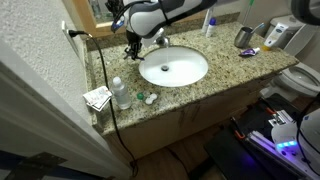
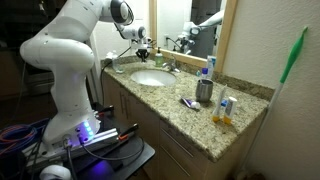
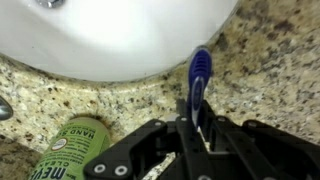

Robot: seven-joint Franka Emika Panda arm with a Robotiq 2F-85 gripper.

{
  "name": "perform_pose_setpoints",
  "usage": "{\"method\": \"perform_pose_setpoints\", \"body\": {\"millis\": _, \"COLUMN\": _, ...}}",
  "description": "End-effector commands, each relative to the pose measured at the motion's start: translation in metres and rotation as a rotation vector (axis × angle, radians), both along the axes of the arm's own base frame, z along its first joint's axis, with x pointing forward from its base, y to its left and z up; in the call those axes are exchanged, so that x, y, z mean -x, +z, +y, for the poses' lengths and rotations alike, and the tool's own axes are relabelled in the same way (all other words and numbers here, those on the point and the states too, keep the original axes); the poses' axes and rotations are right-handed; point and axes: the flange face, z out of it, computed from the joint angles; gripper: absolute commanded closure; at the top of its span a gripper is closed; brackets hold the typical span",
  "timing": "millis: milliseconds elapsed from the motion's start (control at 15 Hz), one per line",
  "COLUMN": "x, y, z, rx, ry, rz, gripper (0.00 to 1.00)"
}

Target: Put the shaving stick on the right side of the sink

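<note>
Fig. 1. My pincer (image 3: 197,126), nearly closed, clamps the slim blue-and-white plastic shaving stick (image 3: 200,78) above the speckled beige granite desk (image 3: 275,70), just beside the white oval sink (image 3: 120,40). Hazard: the thin handle may pivot in my grip and fall into the basin.

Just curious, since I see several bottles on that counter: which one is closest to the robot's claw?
The green soap bottle, right beside the gripper holding the shaving stick. The blue-capped bottle and clear bottle stand farther off.
</note>
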Motion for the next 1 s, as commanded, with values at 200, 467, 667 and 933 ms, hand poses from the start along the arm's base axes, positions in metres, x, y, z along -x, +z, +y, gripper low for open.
{"method": "perform_pose_setpoints", "body": {"millis": 200, "x": 0.075, "y": 0.025, "z": -0.054, "rx": -0.046, "ry": 0.032, "rz": 0.265, "gripper": 0.96}}
{"method": "perform_pose_setpoints", "body": {"millis": 467, "x": 0.102, "y": 0.003, "z": -0.105, "rx": -0.112, "ry": -0.142, "rz": 0.354, "gripper": 0.96}}
{"method": "perform_pose_setpoints", "body": {"millis": 667, "x": 0.117, "y": -0.017, "z": -0.147, "rx": -0.203, "ry": -0.3, "rz": 0.349, "gripper": 0.96}}
{"method": "perform_pose_setpoints", "body": {"millis": 933, "x": 0.145, "y": -0.042, "z": -0.205, "rx": -0.281, "ry": -0.506, "rz": 0.229, "gripper": 0.96}}
